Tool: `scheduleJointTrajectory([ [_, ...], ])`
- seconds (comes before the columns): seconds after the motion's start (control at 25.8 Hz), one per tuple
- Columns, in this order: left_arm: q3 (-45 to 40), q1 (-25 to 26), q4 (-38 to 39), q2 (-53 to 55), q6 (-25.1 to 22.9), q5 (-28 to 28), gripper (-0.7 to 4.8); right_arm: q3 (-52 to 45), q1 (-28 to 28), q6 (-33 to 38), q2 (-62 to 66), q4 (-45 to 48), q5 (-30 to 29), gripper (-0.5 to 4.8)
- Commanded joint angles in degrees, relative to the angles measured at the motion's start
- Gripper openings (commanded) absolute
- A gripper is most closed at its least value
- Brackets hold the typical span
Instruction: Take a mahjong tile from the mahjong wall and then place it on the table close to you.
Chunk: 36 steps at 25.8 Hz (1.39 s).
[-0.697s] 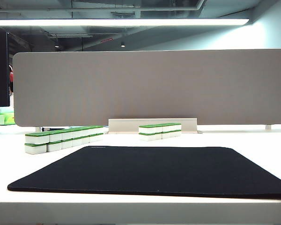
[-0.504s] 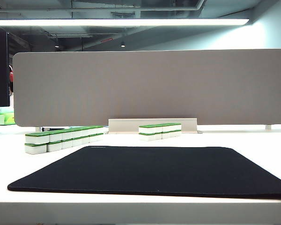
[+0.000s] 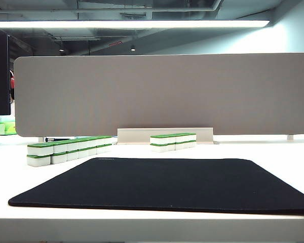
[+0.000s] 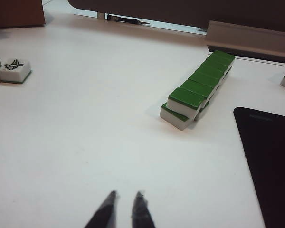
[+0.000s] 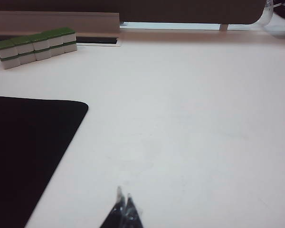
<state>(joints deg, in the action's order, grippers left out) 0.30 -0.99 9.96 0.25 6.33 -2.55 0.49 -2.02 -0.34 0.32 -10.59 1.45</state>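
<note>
neither arm shows in the exterior view; both hands appear only in their own wrist views. left hand: dark fingertips nearly together with a thin gap, closed on nothing, hanging above bare white bench. right hand: fingertips pressed together, closed, empty, also over bare bench just off the edge of the black mat. mahjong wall sits on the bench at about 9 o'clock of the mat in the exterior view, a straight row stacked two high, white bodies with green tops, running from the near-left back toward the grey divider panel. in the left wrist view the wall lies well ahead of the left hand at roughly 1 o'clock, its near end tile on top sitting slightly askew over the one below. shorter row of tiles stands at about 12 o'clock of the mat, just in front of a pale rail at the foot of the divider; same row shows in the right wrist view at about 11 o'clock from the right hand, well apart from it. a single loose tile lies face up with a dark marking at about 10 o'clock from the left hand, far from the wall, beside another green-edged tile cut off by the frame edge. both hands well apart from every tile.
</note>
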Motion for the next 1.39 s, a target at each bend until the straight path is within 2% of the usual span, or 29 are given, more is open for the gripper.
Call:
scheduleJointTrajectory([
  [0.04,0.09,0.0,0.7,0.04,0.11,0.22,0.44,-0.17,-0.02,-0.13,-0.48,0.13,-0.09,-0.01],
  [0.77,0.09,0.0,0.7,0.04,0.11,0.22,0.44,-0.17,-0.11,0.04,-0.48,0.5,-0.09,-0.01],
  [1.01,0.09,0.0,0.7,0.04,0.11,0.22,0.44,-0.17,-0.11,6.88,-0.48,1.53,-0.13,-0.01],
  [1.2,0.09,0.0,0.7,0.04,0.13,0.28,0.44,-0.15,-0.13,7.02,-0.48,2.56,-2.84,-0.01],
  [1.39,0.09,0.0,0.68,0.04,0.15,0.39,0.44,0.02,-0.15,7.04,-0.48,2.95,-3.1,-0.01],
])
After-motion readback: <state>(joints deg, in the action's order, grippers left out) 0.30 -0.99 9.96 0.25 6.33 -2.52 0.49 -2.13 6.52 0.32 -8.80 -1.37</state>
